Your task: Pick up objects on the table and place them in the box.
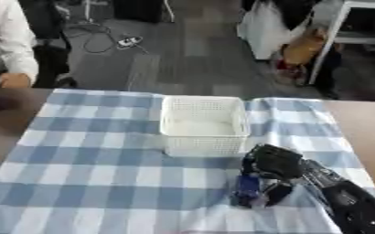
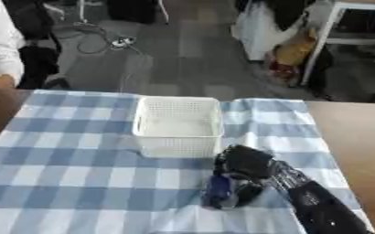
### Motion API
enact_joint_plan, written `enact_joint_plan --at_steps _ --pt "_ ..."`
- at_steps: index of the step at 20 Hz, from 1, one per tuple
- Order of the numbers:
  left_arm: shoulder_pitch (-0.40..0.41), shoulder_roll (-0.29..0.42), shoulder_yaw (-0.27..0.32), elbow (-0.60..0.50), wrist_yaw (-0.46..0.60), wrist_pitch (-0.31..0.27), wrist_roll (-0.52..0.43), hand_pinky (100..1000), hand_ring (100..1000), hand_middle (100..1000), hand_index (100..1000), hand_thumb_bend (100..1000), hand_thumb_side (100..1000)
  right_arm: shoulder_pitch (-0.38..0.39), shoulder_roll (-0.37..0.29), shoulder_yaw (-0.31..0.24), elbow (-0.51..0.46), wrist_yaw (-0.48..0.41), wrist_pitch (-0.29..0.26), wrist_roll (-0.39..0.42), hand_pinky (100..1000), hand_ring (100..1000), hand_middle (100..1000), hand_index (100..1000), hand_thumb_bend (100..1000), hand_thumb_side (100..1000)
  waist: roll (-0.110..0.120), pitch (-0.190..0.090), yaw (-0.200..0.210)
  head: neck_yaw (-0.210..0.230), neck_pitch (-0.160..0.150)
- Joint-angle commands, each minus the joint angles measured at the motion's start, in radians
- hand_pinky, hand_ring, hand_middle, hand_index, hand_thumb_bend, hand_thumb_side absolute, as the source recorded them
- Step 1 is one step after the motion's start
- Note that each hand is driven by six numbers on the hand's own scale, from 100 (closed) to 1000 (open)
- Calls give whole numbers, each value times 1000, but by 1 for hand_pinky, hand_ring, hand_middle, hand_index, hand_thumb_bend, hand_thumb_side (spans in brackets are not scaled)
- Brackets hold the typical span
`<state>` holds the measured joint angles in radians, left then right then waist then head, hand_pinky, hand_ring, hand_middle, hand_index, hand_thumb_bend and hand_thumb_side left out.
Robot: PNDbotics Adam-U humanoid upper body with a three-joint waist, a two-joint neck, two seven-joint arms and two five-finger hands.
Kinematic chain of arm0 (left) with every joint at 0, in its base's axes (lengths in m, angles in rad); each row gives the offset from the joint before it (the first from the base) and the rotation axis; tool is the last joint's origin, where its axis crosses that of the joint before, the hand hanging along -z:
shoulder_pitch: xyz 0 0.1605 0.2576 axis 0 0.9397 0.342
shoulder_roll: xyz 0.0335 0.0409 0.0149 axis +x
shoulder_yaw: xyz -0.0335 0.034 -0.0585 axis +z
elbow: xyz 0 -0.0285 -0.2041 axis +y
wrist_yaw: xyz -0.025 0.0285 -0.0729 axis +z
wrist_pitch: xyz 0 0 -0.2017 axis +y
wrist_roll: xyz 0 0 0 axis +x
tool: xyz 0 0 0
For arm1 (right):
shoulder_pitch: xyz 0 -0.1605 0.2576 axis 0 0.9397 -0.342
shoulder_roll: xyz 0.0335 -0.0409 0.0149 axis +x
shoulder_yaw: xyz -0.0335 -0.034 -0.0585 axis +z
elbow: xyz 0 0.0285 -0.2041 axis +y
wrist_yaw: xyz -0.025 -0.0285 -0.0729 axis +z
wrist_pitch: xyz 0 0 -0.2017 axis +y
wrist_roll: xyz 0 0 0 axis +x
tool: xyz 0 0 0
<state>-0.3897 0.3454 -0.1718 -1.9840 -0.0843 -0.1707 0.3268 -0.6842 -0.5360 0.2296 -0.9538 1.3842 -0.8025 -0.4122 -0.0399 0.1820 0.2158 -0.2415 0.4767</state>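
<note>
Down near the front edge of the table (image 1: 359, 123), toward its right side, the robot's right hand (image 1: 275, 161) came in from the lower right corner. Its black fingers (image 2: 232, 161) were curled down around a small blue thing (image 1: 247, 185). The blue thing stood almost upright, with its long side running up and down, and it hung just under the fingers. Its bottom end looked to be touching the blue and white checked cloth (image 1: 103, 169), or sitting just above it; it was hard to tell which. Something dark and round sat right beside it, but what it was could not be made out.

A little farther back, the white box (image 1: 203, 122) sat near the middle of the cloth. It had walls with many little holes and it looked empty inside. The box lay straight behind the blue thing and a bit to the left, with its front wall close to the hand.

So the next move was probably a short one: lift the blue thing up over the front wall, carry it back and left, then let go.

No left hand showed anywhere, so the right hand was the only one near.
</note>
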Motion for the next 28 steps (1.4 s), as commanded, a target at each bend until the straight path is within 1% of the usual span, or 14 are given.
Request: enact_joint_plan --at_steps 1,2,3,4,5,6,7,10,13,18,28 --pt "-14 4 0 -16 1 -1 -5 714 585 932 726 100 791 -7 -19 3 -26 2 -105 -170 100 100 100 174 269 836 2 -12 0 6 -15" --pt "-14 5 0 -16 1 -1 -5 714 585 932 726 100 791 -6 -20 7 -31 4 -105 -191 100 100 100 182 301 840 2 -11 0 6 -15" --pt "-14 5 0 -16 1 0 -6 714 585 931 726 100 791 -6 -21 9 -36 6 -105 -212 100 100 100 156 150 872 2 -12 0 6 -15" --pt "-14 5 0 -16 1 0 -6 714 585 931 726 100 791 -6 -22 11 -41 8 -105 -232 100 100 100 150 108 897 2 -12 0 6 -15" --pt "-14 5 0 -16 1 0 -6 714 585 932 726 100 791 -7 -23 13 -44 9 -105 -252 100 100 100 144 100 944 2 -12 0 6 -15" --pt "-14 5 0 -16 1 0 -7 714 585 932 726 100 791 -7 -25 14 -47 9 -105 -269 100 100 100 145 100 926 2 -12 0 6 -14" --pt "-13 5 0 -16 1 0 -7 714 585 932 726 100 791 -7 -26 16 -48 9 -105 -285 100 100 100 138 100 1000 2 -12 0 6 -14" --pt "-13 5 0 -16 1 0 -8 714 586 931 726 100 791 -7 -31 24 -54 6 -105 -322 100 100 100 136 100 1000 1 -13 0 7 -14" --pt "-12 6 0 -16 1 1 -9 714 586 932 726 100 792 -8 -41 31 -63 3 -105 -338 100 100 100 136 100 1000 1 -14 -1 9 -13" --pt "-8 8 0 -16 1 3 -10 714 586 932 726 100 792 -15 -65 37 -92 -36 -105 -329 100 100 100 134 100 1000 0 -18 -4 11 -10" --pt "-5 10 -1 -16 0 4 -12 714 587 932 726 100 791 -12 -105 42 -166 -181 -105 -246 100 100 100 135 100 1000 -1 -23 -5 14 -9"
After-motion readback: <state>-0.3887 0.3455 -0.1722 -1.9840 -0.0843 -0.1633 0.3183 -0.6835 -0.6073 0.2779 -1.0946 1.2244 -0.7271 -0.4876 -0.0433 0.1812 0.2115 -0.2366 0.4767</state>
